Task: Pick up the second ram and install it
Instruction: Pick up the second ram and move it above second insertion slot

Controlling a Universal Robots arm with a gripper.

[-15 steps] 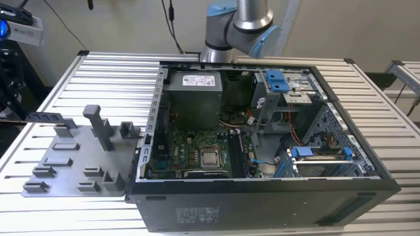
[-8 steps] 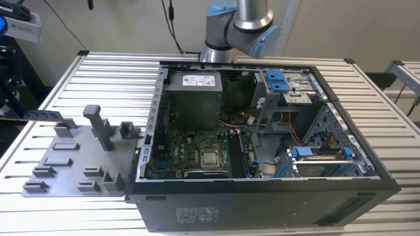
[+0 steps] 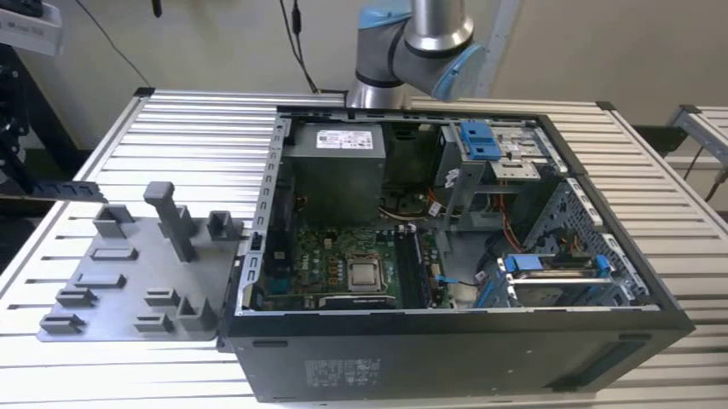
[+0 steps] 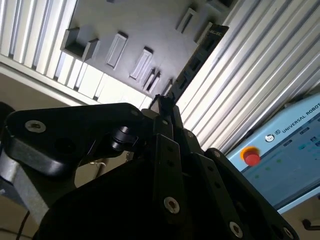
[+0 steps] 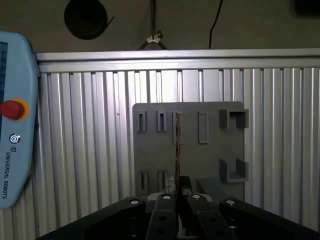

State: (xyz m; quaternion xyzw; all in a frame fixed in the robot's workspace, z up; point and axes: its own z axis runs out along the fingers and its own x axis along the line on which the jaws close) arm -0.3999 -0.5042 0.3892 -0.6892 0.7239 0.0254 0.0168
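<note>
Your gripper (image 4: 165,106) is clamped on the ram (image 4: 197,57). In the second wrist view its fingers meet on one end of the dark stick, and the rest of the stick juts out beyond them. In the first wrist view the ram (image 5: 177,140) shows edge-on as a thin line running out from the gripper (image 5: 178,194) across the grey fixture plate (image 5: 210,150).

In the exterior view the ram (image 3: 68,187) sits at about 9 o'clock from the open computer case (image 3: 455,349). It lies roughly level, near the 10 o'clock corner of the fixture plate (image 3: 125,290). It does not touch the plate's holders.

The plate lies flat on the slatted tabletop (image 3: 193,119), just beside the case's 9 o'clock wall. Inside the case, the motherboard (image 3: 330,264) lies face up towards 7 o'clock, with the processor in its socket (image 3: 366,274). The arm (image 3: 415,38) rises at 12 o'clock behind the case. A teach pendant (image 5: 15,135) with a red button rests on the tabletop.
</note>
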